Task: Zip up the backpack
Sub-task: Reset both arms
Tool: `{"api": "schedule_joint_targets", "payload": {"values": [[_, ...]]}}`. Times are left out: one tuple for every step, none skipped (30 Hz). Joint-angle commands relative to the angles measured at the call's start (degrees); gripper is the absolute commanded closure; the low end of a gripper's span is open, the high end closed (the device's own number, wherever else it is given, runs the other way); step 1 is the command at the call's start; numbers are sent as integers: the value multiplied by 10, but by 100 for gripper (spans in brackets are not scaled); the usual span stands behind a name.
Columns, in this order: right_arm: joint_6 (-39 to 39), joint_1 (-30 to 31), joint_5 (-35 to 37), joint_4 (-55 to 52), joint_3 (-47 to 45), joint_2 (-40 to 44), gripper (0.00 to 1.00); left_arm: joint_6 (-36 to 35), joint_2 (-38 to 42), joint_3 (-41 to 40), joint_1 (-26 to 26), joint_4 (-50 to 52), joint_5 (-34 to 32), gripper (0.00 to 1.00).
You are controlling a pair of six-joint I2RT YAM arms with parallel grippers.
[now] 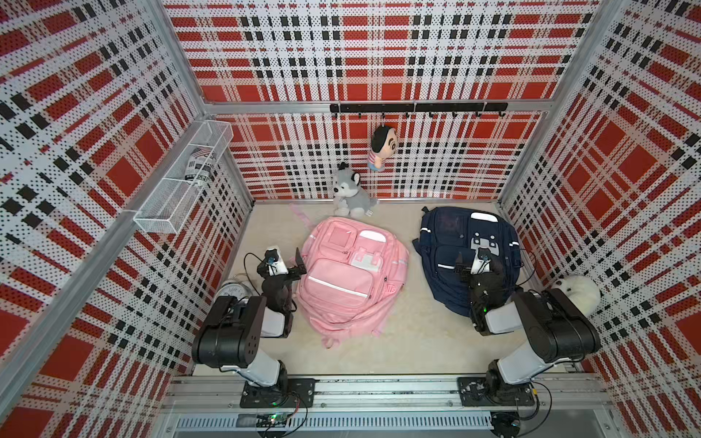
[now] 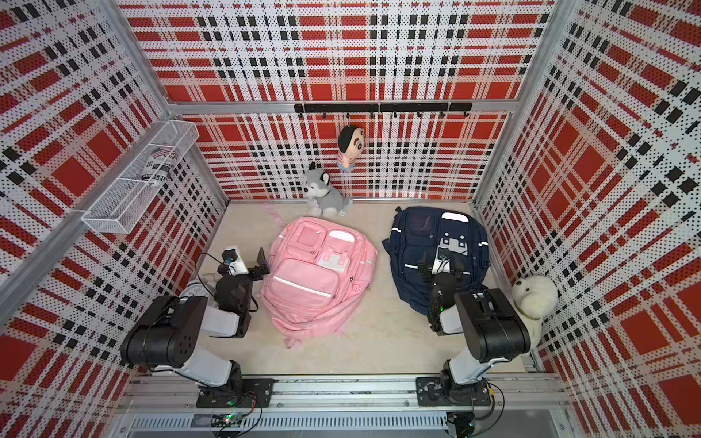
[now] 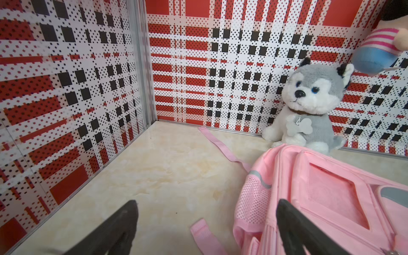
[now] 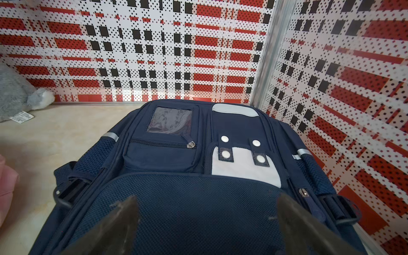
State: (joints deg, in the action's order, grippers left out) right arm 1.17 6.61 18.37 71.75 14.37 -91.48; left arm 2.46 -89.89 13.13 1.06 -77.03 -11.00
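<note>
Both top views look steeply down from the near edge over the whole counter (image 1: 417,341). Wrist views sit low, facing the far wall (image 3: 220,66), sharing the husky plush (image 3: 309,103).

beige floor (image 1: 413,333) bears pink backpack (image 1: 341,280), navy backpack (image 1: 444,242) and husky plush (image 1: 352,193).

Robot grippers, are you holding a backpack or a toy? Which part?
Nothing is held. The left gripper is open beside the pink backpack, and the right gripper is open over the navy backpack, gripping neither.
</note>
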Motion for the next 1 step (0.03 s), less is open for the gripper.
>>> {"api": "schedule_joint_targets", "payload": {"values": [[5, -4, -3, 0, 0, 10, 0, -7, 3, 0, 1, 4, -5, 2]]}}
